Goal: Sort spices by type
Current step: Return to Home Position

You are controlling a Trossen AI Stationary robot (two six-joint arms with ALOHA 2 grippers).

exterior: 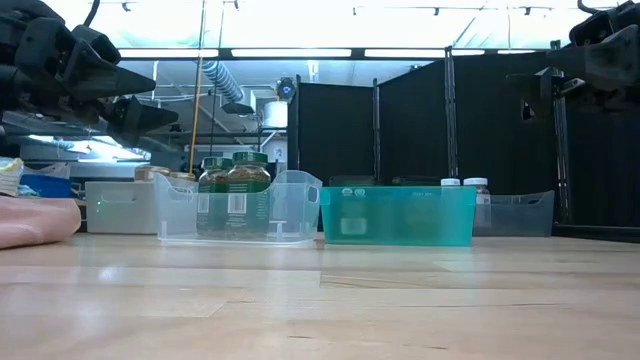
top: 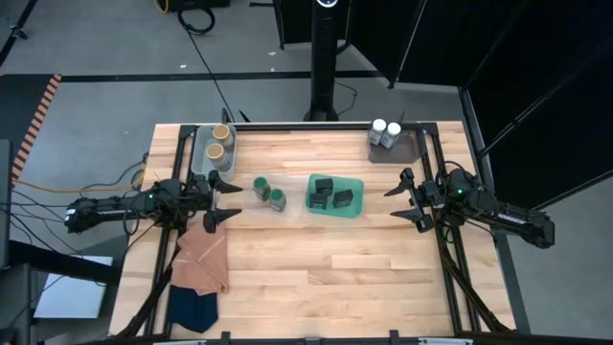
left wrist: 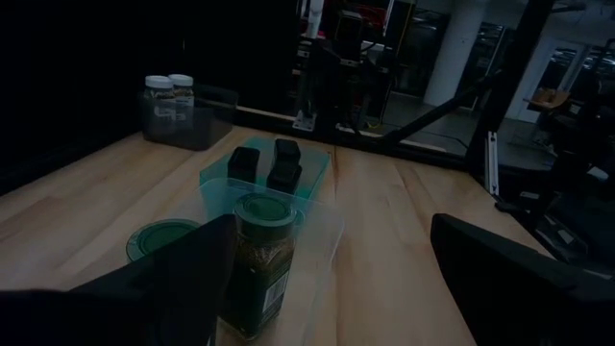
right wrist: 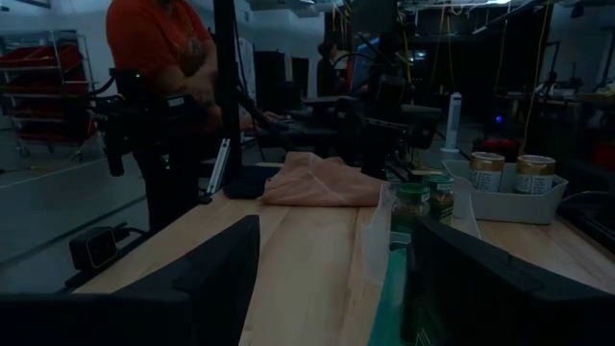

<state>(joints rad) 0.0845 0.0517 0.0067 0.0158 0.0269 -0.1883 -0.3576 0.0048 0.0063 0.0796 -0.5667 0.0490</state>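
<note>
Green-lid jars (top: pixel 277 199) sit in the clear bin (exterior: pixel 296 205), dark tins (top: pixel 342 198) in the teal tray (top: pixel 356 184), tan-lid jars (top: pixel 215 150) in the grey bin (top: pixel 213 166). The left claw (top: pixel 228 198) and right claw (top: pixel 402 199) hang by the table's sides, both spread wide and empty.

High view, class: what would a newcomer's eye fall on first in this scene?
The bright teal tray at the centre of the table, holding three dark tins, stands out most. Beside it, toward the left arm, two green-lidded jars stand in a clear tray. The left claw and the right claw hover open near the table's side edges, holding nothing.
</note>
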